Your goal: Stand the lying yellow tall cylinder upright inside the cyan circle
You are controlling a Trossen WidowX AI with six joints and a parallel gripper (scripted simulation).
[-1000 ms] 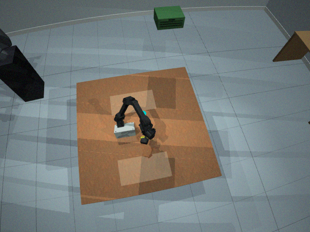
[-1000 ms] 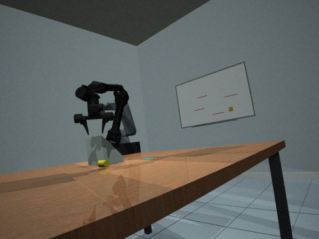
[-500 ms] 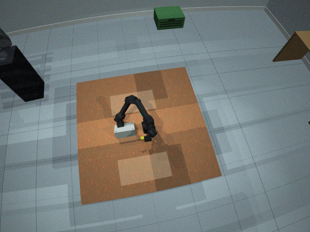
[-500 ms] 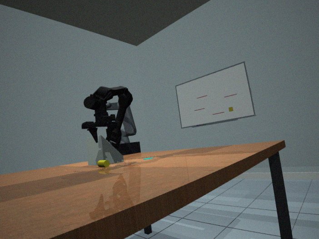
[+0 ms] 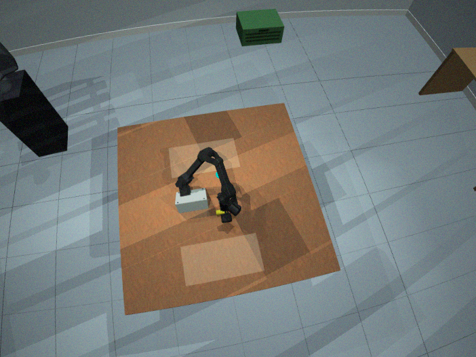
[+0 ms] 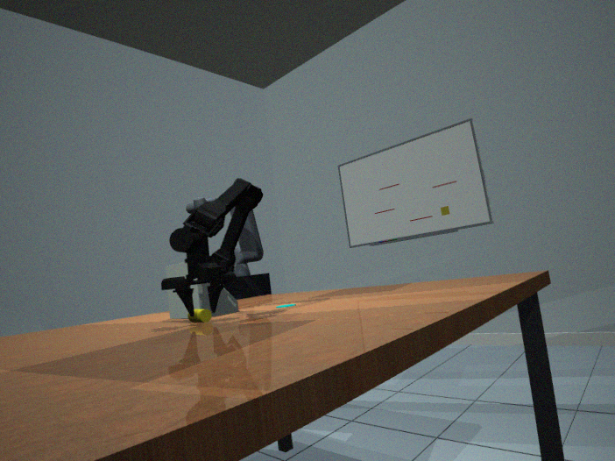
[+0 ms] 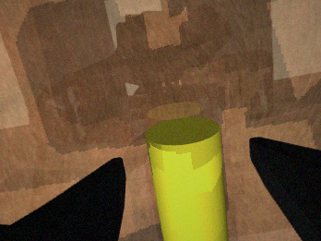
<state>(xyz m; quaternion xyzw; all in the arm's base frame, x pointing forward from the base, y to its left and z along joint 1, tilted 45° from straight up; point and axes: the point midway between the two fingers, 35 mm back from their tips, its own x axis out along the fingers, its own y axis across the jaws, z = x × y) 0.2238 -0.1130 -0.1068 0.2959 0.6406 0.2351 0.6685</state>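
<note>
The yellow tall cylinder [image 5: 219, 212] [image 6: 200, 315] [image 7: 191, 190] lies on its side on the wooden table, just beside the pale block at the arm's base. My gripper [image 6: 202, 311] [image 7: 186, 157] points down over it and is open. In the wrist view one finger is on each side of the cylinder, with a gap on both sides. In the top view the gripper hides part of the cylinder. The flat cyan circle [image 5: 217, 175] [image 6: 286, 306] lies on the table away from the gripper, partly hidden by the arm in the top view.
The pale block [image 5: 191, 203] [image 6: 176, 304] stands under the arm's base, close to the cylinder. The wooden table [image 5: 150, 281] [image 6: 358, 337] has its edges well away from the gripper. A green box [image 5: 260, 27] and a black cabinet [image 5: 33, 118] stand off the table.
</note>
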